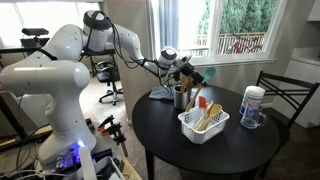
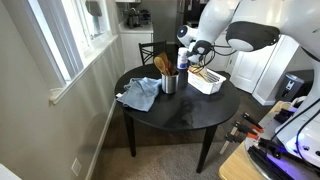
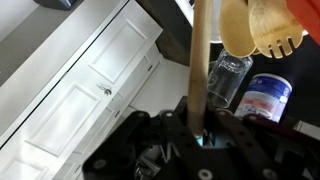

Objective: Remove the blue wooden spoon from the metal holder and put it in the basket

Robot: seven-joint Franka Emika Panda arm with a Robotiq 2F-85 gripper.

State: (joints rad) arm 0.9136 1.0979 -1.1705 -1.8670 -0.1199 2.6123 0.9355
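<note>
Grips the blue wooden spoon by its bare wood handle, with gripper clamped tight on it, above the white basket on the round black table, metal holder just beside.

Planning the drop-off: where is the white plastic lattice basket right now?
In an exterior view the white plastic lattice basket sits on the round black table, between the dark grey metal cup and the tall white canister with blue label.
</note>
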